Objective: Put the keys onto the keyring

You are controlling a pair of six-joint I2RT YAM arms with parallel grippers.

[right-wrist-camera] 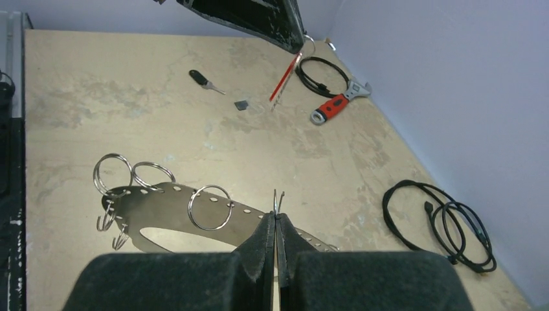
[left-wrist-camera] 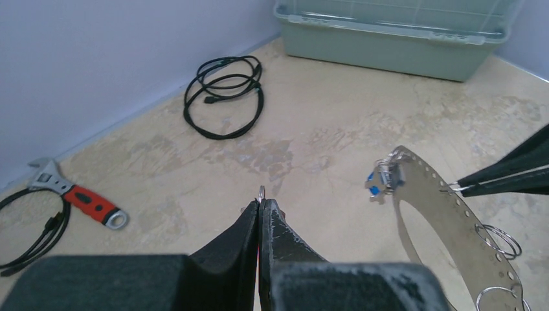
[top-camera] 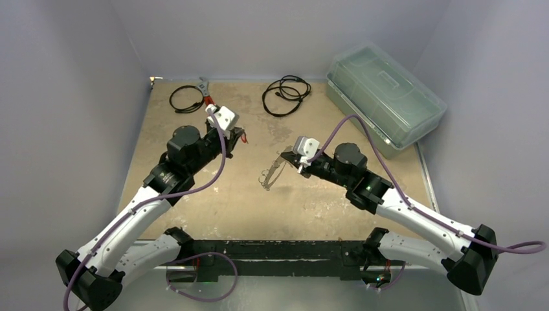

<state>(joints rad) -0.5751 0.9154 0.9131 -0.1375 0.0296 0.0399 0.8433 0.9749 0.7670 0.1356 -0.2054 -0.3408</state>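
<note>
Top external view: the keyring (top-camera: 274, 170) is seen at mid-table (top-camera: 213, 207), hung aslant from the right gripper (right-wrist-camera: 275, 223). It is shown as a flat, perforated metal loop with several split rings threaded through its holes. The right gripper's jaws are pressed together on the keyring's edge, where a small wire hook stands up just past the fingertips. Whether the keyring's lower end touches the table cannot be told.

A blue key (left-wrist-camera: 373, 186) is found hanging at the end of the keyring that faces the left gripper (left-wrist-camera: 260, 217). The left gripper is held to the left of the keyring, apart from it, its jaws closed tight on the red key (right-wrist-camera: 283, 81), which dangles below the fingertips. A dark key (right-wrist-camera: 206, 81) is laid flat on the table, well apart from the keyring on the left gripper's side.

A wrench (left-wrist-camera: 81, 197) and a coiled cable (left-wrist-camera: 226, 83) are placed behind the keyring near the back wall, and a lidded bin (top-camera: 388, 97) is set behind the keyring to its right.
</note>
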